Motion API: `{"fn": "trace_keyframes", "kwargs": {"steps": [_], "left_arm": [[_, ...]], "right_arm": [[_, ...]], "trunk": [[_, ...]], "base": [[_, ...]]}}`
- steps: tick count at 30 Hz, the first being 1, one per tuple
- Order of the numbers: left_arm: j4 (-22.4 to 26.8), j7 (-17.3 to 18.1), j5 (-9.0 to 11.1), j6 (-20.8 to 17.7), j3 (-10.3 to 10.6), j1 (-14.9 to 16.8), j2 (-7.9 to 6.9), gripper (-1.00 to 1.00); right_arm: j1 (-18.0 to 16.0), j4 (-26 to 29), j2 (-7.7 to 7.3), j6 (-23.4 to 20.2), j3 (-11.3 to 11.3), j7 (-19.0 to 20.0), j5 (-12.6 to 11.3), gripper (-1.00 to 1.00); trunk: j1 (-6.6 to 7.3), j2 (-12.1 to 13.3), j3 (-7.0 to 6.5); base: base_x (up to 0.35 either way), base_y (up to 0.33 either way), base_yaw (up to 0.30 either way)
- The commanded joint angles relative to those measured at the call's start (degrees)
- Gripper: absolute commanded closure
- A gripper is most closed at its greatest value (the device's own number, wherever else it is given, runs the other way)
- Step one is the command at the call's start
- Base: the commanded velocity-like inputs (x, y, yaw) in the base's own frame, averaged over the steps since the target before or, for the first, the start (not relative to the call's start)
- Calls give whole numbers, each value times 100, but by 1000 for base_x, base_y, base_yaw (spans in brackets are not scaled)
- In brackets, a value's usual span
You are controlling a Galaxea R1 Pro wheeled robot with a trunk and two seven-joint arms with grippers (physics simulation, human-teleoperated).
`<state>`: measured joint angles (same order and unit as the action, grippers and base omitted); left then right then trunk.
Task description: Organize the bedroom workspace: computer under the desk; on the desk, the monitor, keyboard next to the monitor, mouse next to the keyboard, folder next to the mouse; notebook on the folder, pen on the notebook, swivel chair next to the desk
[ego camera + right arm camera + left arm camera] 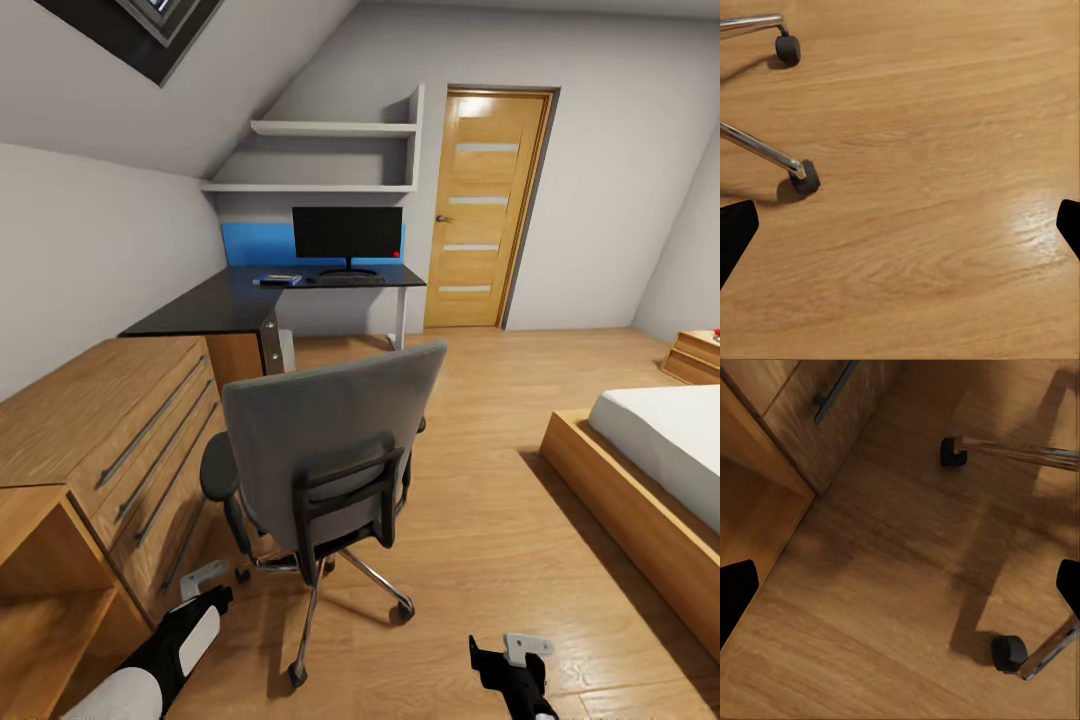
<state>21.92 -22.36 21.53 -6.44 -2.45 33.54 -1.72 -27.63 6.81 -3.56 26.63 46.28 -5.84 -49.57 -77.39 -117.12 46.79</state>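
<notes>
Grey fabric fills the middle of our head view: the swivel chair (335, 440) stands on the wood floor (500, 520) with its tall back turned to us, black armrests out to the sides, chrome legs and castors splayed beneath, well apart from the far end of the table (250, 300). Beyond it we see that black-topped table running along the sloped wall and turning under the white shelves (330, 155). The monitor (347, 235) stands upright on it in front of the blue back panel, the keyboard (350, 281) lies just before its base, and the blue folder (277, 280) lies flat on the tabletop just to the keyboard's left, with something dark on top that is too small for us to make out. A light wood chest (130, 440) with long steel handles sits close on the left, the oak door (485, 205) is shut at the back, and a bed (660, 470) comes in on the right. Down low, our left hand (205, 585) hangs near the chest's corner, and in its wrist view both fingers (735, 592) sit wide apart over bare floor with two chair castors ahead, gripping nothing. Our right hand (510, 655) is the same story, fingers (735, 232) spread wide and empty above the boards, two castors off to one side.
</notes>
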Motion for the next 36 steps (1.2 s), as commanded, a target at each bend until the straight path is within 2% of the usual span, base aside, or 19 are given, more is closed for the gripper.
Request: {"fn": "trace_keyframes", "kwargs": {"steps": [1,5,12,15,20,21,26,32,36], "left_arm": [[16,-21,25,-72,-6,38,-13,-100],[20,-27,26,-177,-12,127,-63,-100],[30,-93,123,-230,-22,186,-102,-100],[22,-177,174,-224,-33,191,-104,-100],[1,-229,200,-165,-289,192,-117,-100],[-1,-220,194,-44,-329,192,-117,-100],[-11,-198,174,305,-372,194,-128,-100],[-19,-189,163,413,-384,194,-189,-100],[-20,-192,160,435,-383,194,-209,-100]], "right_arm": [[-83,23,-17,-120,44,-44,-17,-100],[-348,69,-50,-733,35,-35,-30,-100],[-458,74,-38,-1033,52,-15,-38,-100],[-466,54,-41,-1012,54,-9,-43,-100],[-471,28,-59,-934,49,-5,-52,-100],[-471,19,-62,-860,48,-7,-52,-100],[-468,-99,-41,-532,56,-12,-51,-100],[-464,-246,12,-261,69,-15,-47,-100],[-463,-290,51,-180,67,-23,-41,-100]], "trunk": [[-22,-44,24],[-110,-204,96],[-263,-485,222],[-329,-605,276],[-439,-806,366],[-461,-846,383],[-571,-1046,473],[-703,-1287,581],[-703,-1287,581]], "base": [[0,0,0],[0,0,0],[0,0,0],[0,0,0],[0,0,0],[0,0,0],[0,0,0],[0,0,0],[0,0,0]]}}
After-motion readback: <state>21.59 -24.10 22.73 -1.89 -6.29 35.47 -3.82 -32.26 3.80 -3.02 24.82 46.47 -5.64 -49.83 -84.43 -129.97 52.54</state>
